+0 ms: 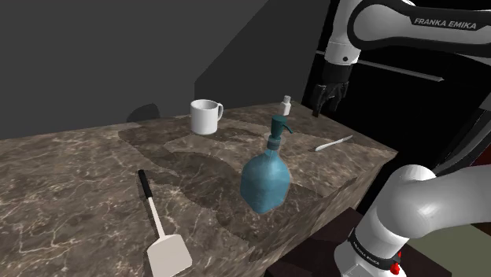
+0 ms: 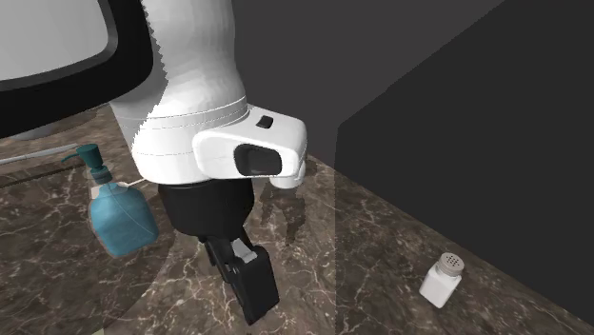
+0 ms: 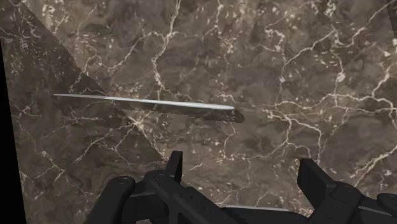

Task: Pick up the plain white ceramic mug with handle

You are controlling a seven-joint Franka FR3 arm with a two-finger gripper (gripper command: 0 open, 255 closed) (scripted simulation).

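In the shoulder view, a spatula (image 1: 161, 228) lies nearest on the bench (image 1: 79, 173), with a thin black handle and a flat pale blade. It is at 7 o'clock from a translucent blue pump bottle (image 1: 265, 177) with a rounded body and a teal pump head. At 2 o'clock from the bottle, a slim pale knife (image 1: 334, 143) lies flat near the bench's edge. At 11 o'clock from the bottle, farther back, the plain white mug (image 1: 206, 116) stands upright with its handle toward the view's right. It touches nothing. A small white shaker (image 1: 287, 104) stands at 3 o'clock from the mug.

The black pincer (image 1: 324, 108) hangs above the far corner, past the shaker and well apart from the mug. The white arm (image 1: 378, 24) reads "FRANKA EMIKA".

The bench is dark brown marble with pale veins. The second exterior view looks past the pincer (image 2: 252, 295) from close by. It shows the holes in the shaker's (image 2: 442, 279) cap, and the bottle (image 2: 119, 214) stands at 10 o'clock from the pincer.

The wrist view shows the pincer (image 3: 245, 172) with its fingers (image 3: 175, 165) standing apart around nothing. The knife (image 3: 146, 105) lies crosswise on the marble (image 3: 286, 76) ahead of them.
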